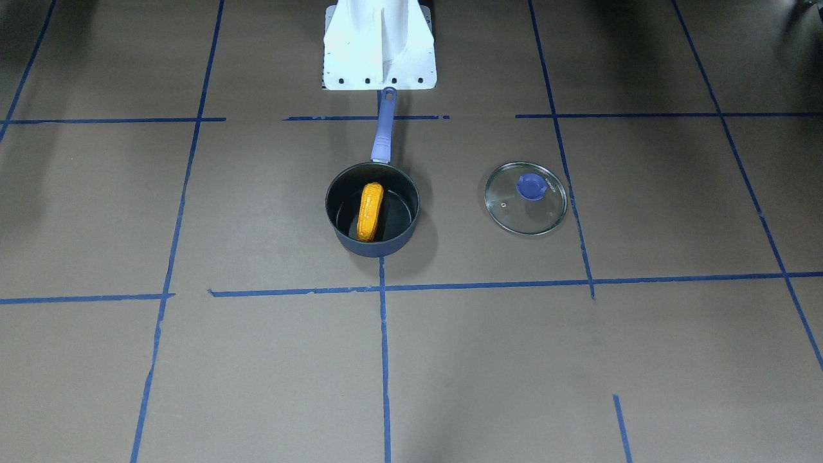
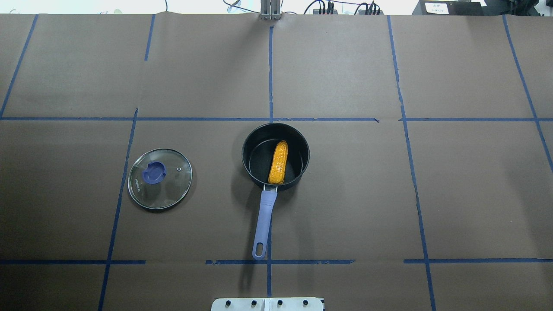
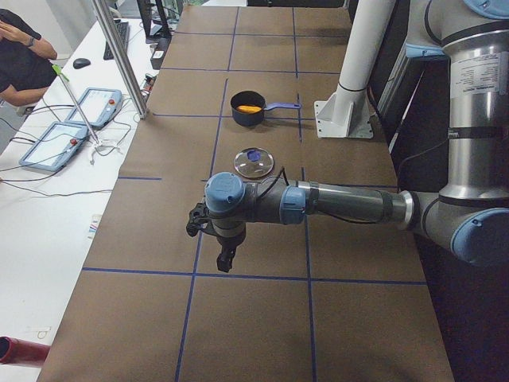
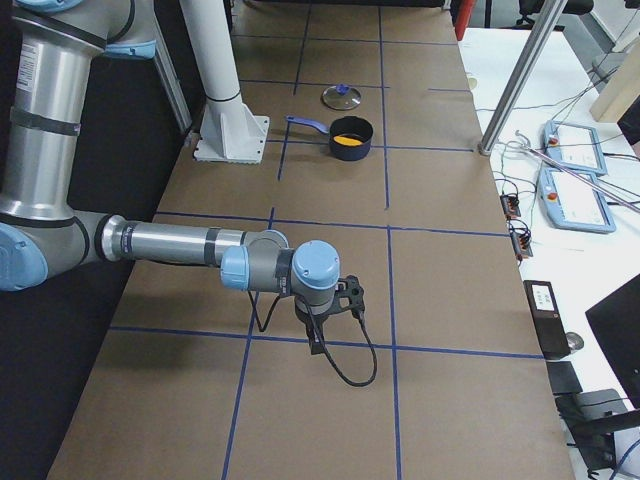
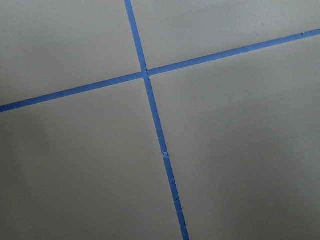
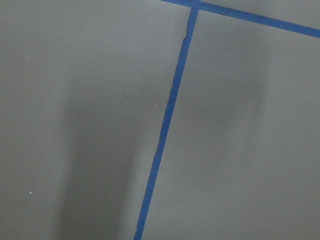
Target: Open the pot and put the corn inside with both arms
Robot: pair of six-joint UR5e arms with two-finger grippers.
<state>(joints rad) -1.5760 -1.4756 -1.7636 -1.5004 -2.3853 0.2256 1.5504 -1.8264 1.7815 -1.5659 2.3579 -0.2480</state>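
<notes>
Brown-papered table: corn lies inside the pot, glass lid parked apart, clearing the opening. Left gripper and right gripper hang far from the pot; I cannot tell their width.

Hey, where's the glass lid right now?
In the overhead view the glass lid lies flat on the table on the robot's left side, knob up, apart from the open pot.
</notes>
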